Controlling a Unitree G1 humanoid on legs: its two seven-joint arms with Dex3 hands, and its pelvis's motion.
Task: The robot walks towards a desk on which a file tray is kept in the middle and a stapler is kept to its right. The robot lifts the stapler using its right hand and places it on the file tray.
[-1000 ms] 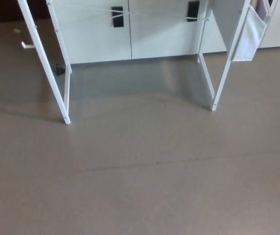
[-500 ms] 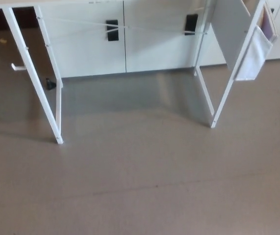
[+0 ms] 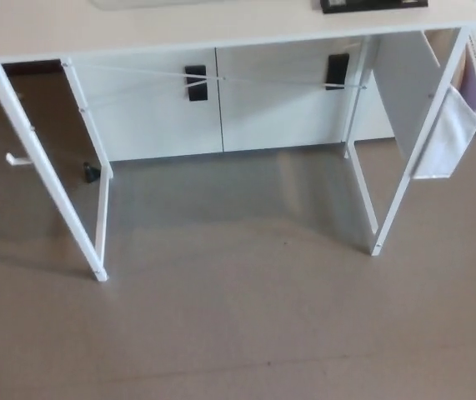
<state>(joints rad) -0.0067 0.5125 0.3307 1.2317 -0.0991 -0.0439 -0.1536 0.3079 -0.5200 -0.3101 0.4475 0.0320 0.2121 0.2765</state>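
The white desk (image 3: 221,33) fills the top of the head view, with only the front strip of its top showing. At the upper edge a pale flat shape, probably the file tray (image 3: 154,2), is mostly cut off. To its right a black object, likely the stapler (image 3: 373,5), lies at the frame's top edge, also cut off. Neither of my hands shows in this view.
The desk stands on thin white legs (image 3: 50,175) with a white side panel and a fabric pocket (image 3: 446,137) on the right. White cabinets with black handles (image 3: 196,83) stand behind it. Grey-brown floor (image 3: 238,333) lies between me and the desk.
The whole view has tilted up and the desk looks nearer: the desk top and the objects on it have come into the picture. This is camera motion, not motion of the things.
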